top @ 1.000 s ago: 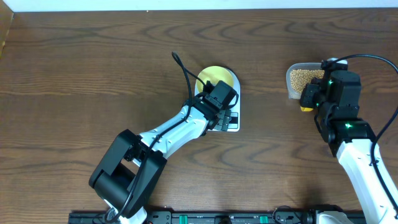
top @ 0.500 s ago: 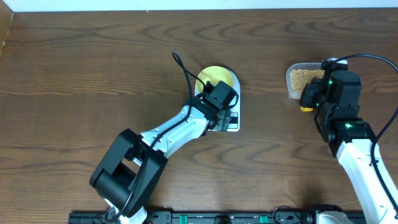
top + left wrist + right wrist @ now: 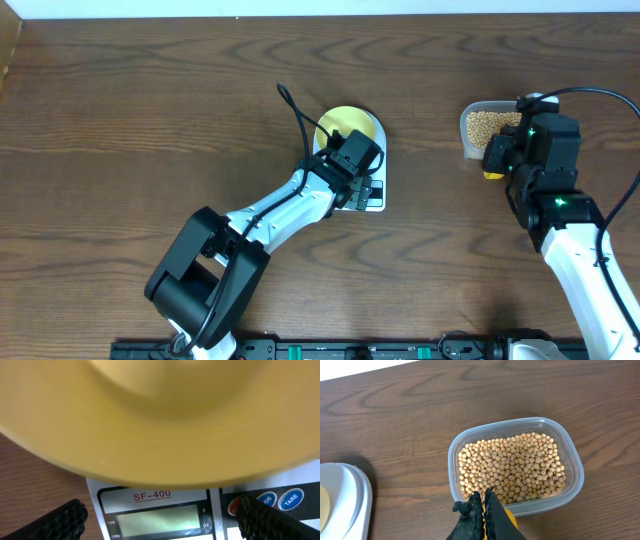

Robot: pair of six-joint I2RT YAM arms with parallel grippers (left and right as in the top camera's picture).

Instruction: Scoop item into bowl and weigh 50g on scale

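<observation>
Our right hand point(image 3: 482, 505), clamped on the scoop point(image 3: 509, 519), has the beans point(image 3: 512, 467) just ahead in their tub point(image 3: 510, 424). Our left hand point(image 3: 162, 517), fingers point(image 3: 62, 520) apart, faces the bowl point(image 3: 160, 420) on the scale point(image 3: 150, 496).

"What's the surface?"
"A dark brown wooden table point(image 3: 120, 90), its grain running left to right."
"Anything on the right?"
"A clear rounded-rectangular plastic container point(image 3: 505, 428), toward the far side. A bit of a yellow scoop point(image 3: 509, 519) shows just at its near wall."
"And the near edge?"
"A black rail point(image 3: 330, 350) with green marks."
</observation>
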